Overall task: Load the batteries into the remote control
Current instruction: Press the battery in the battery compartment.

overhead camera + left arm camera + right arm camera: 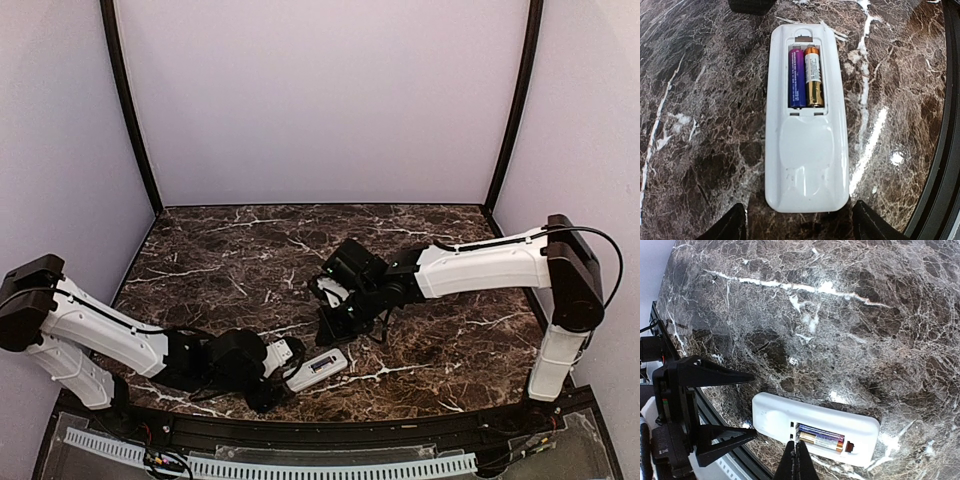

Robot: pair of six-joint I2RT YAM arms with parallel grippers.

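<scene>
- One slim white plastic rectangular remote control (805, 150) lies with its plain back up on the dark brown white-veined marble table (450, 300), close to the near edge and in front of the left arm.
- Its battery compartment is uncovered and holds two cylindrical batteries side by side, touching: one purple-blue battery (796, 77) and one gold-and-white battery (813, 77).
- There are two grippers, one on each arm.
- The left gripper (800, 222) is released. Its two black fingers (732, 225) are spread wider than the handset and flank the end farthest from the batteries, with bare marble showing between each finger and the white shell.
- The right gripper (796, 455) is clenched on nothing, its two tips pressed into one thin point.
- That point aims down at the long edge of the remote control, just beside the gold-and-white battery. I cannot tell whether it touches the shell.
</scene>
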